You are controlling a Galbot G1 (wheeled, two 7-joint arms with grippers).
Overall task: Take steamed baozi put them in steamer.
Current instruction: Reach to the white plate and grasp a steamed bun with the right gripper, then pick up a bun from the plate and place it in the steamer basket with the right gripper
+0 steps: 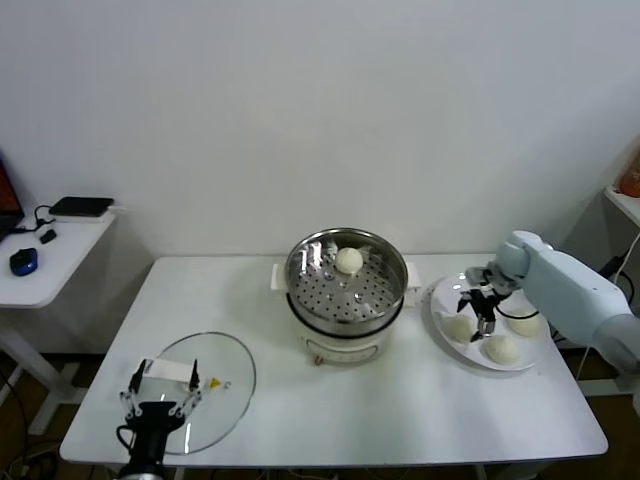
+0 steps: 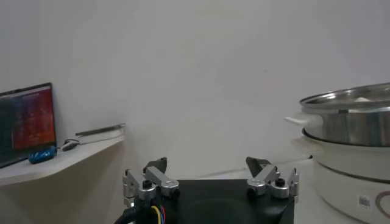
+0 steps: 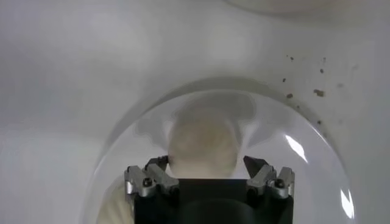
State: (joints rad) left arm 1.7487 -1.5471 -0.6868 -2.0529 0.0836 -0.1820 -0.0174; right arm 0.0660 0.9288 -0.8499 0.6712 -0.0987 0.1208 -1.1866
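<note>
Head view is giving you the whole table (image 1: 400, 420), operator, so start big. The steamer (image 1: 346, 283) is sitting near the table's middle, and one bun (image 1: 348, 260) is already lying on its perforated floor toward twelve o'clock. At about eight o'clock from the pot, the glass lid (image 1: 205, 385) is lying flat near the front edge, with the left gripper (image 1: 160, 400) parked over it, fingers spread wide and holding nothing.

Now swing to three o'clock of the steamer: the white plate (image 1: 445, 345) is carrying three steamed baozi (image 1: 500, 349), and your right gripper (image 1: 480, 310) is hovering right over them with its claw released, jaws standing wide.

Here's what the coming move is turning on. In the right wrist view a bun (image 3: 201, 146) is sitting squarely between the two fingers (image 3: 149, 179), dead ahead of the claw and centred in the gap. It's round, so no long axis is dictating your approach. The right arm is plainly the nearer one; the left is well apart across the table.

What you're not getting: the bun under the claw is partly masked in the head view, and I can't tell whether the fingertips are touching dough yet. The left wrist view is showing the steamer's side and rim (image 2: 347, 100), but little of its contents.
</note>
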